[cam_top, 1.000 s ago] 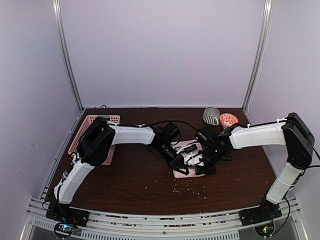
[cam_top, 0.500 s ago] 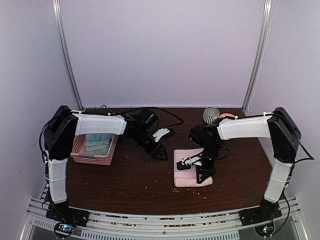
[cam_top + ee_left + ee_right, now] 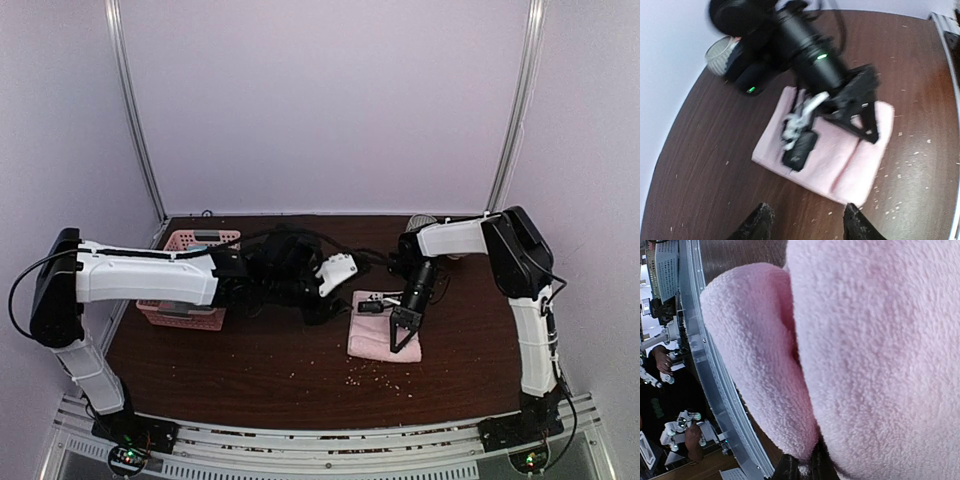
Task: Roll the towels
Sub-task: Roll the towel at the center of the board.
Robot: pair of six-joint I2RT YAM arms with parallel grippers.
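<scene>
A light pink towel [image 3: 370,340] lies folded flat on the dark wooden table [image 3: 250,360], right of centre. My right gripper [image 3: 400,335] stands on its near right part, shut on a raised fold. In the right wrist view the pink towel [image 3: 880,340] fills the frame and the right gripper [image 3: 807,467] pinches that fold at the bottom. My left gripper [image 3: 318,308] hovers left of the towel, apart from it. The left wrist view shows the left gripper [image 3: 807,222] open and empty, with the pink towel [image 3: 840,165] and the right gripper [image 3: 867,135] beyond it.
A pink basket [image 3: 185,315] stands at the left, partly behind my left arm. A striped mug [image 3: 720,50] sits at the back right behind the right arm. Pale crumbs [image 3: 370,375] are scattered in front of the towel. Metal rails [image 3: 300,440] line the near edge.
The left gripper has let go of the pink towel, opened and drawn back to the left. The right gripper stays shut on the towel, and its arm has folded inward.
</scene>
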